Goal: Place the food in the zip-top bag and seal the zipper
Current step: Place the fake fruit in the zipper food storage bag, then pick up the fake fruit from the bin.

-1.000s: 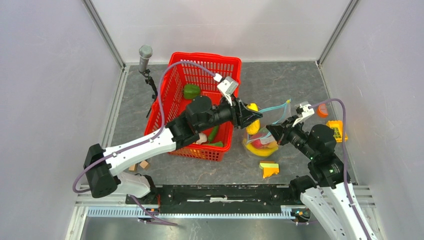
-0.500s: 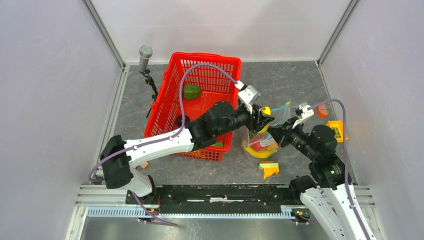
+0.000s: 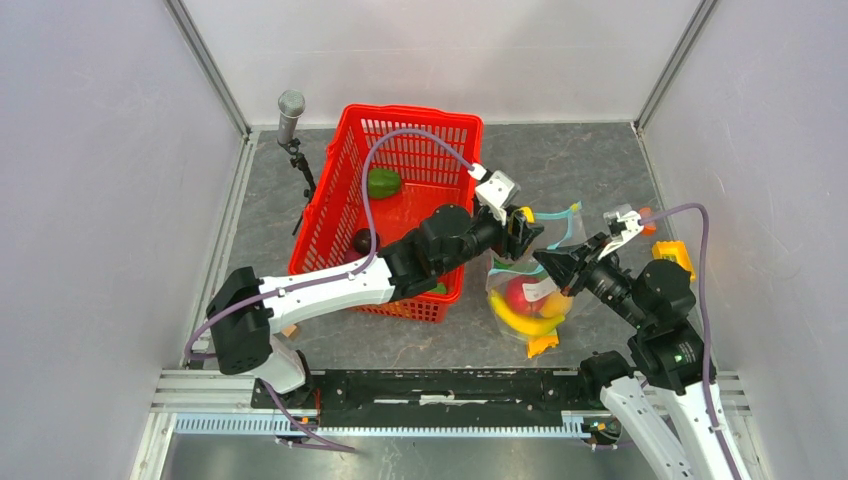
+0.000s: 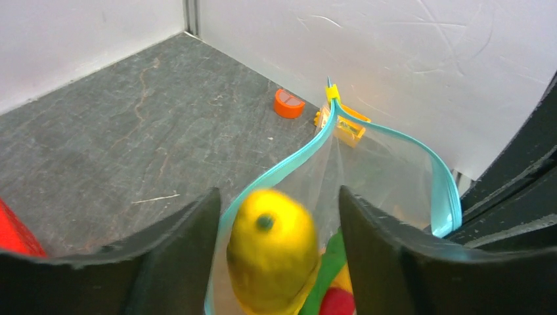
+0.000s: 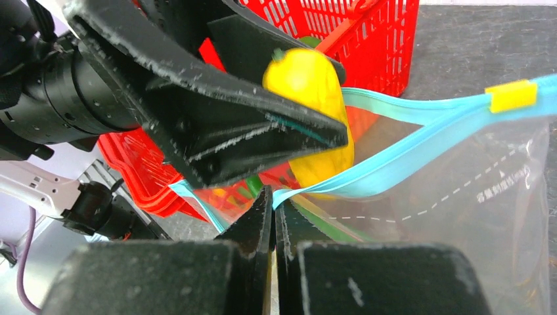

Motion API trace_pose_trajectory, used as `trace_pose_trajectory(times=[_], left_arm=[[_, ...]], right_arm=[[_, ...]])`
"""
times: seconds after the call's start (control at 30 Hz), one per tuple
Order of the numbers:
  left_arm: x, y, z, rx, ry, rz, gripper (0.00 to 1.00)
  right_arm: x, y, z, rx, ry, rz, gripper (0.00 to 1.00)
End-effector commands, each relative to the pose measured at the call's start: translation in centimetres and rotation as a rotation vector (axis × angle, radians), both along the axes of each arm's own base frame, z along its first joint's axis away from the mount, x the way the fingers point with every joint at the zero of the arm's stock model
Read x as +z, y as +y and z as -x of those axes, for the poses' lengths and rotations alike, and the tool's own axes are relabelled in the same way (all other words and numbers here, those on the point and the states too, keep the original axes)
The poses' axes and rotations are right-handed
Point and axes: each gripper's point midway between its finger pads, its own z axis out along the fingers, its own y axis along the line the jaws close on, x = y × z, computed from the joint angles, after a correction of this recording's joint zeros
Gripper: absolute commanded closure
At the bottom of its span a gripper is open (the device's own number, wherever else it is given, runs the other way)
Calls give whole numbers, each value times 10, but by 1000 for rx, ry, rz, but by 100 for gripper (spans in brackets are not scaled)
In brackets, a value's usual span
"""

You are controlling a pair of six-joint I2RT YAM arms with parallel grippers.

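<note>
Loading step, by the look of it: the clear crinkly zip-top bag (image 3: 520, 290) hangs above the grey table (image 3: 600, 170) just beside the red lattice basket (image 3: 400, 125), on the R-arm side of it, its mouth held up and gaping. The R end effector (image 3: 545, 258) is pressed together on the light blue zipper strip (image 4: 289, 163), pinching one lip so the pouch hangs open. The L end effector (image 3: 521, 231) sits right over that mouth w/ fingers spread. A round yellow plastic fruit (image 4: 272, 252) sits between them w/ a gap on one side, so I'd say it's let go and dropping in. Inside already: a yellow toy banana (image 3: 520, 322) and a red toy apple (image 3: 520, 295). In the basket there's a green toy pepper (image 3: 382, 183) and a dark toy eggplant (image 3: 362, 241), so prob. more trips to go. Next, I reckon, the L arm lifts clear w/o snagging the strip and goes to the basket, while the R one holds the lip up. Zipper's nowhere near sealed.
</note>
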Motion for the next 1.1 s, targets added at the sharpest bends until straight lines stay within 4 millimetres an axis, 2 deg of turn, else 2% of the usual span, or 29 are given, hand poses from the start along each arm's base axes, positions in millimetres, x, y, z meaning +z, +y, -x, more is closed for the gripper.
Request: trace_pose_trajectory(times=[0.0, 0.07, 0.2, 0.33, 0.4, 0.57, 0.73, 0.93, 1.07], left_arm=[[31, -5, 18, -98, -71, 64, 22], [40, -4, 28, -143, -63, 77, 16], [55, 9, 37, -159, -57, 97, 12], [65, 36, 43, -123, -67, 99, 9], [64, 58, 39, -57, -69, 68, 6], [34, 117, 20, 176, -35, -99, 0], [0, 181, -6, 429, 66, -224, 0], [-57, 242, -34, 634, 253, -299, 0], [-93, 267, -44, 696, 356, -349, 0]], right_arm=[[24, -2, -1, -26, -69, -51, 98], [18, -7, -6, -63, -51, -46, 98], [10, -17, -12, -132, -37, -37, 98], [12, -22, -13, -153, -77, -5, 98], [15, -26, -13, -168, -101, 18, 97], [7, -30, -17, -189, -85, 46, 97], [-4, -26, -18, -181, -55, 23, 97], [-8, -27, -17, -184, -43, 30, 97], [-7, -30, -16, -196, -46, 33, 97]])
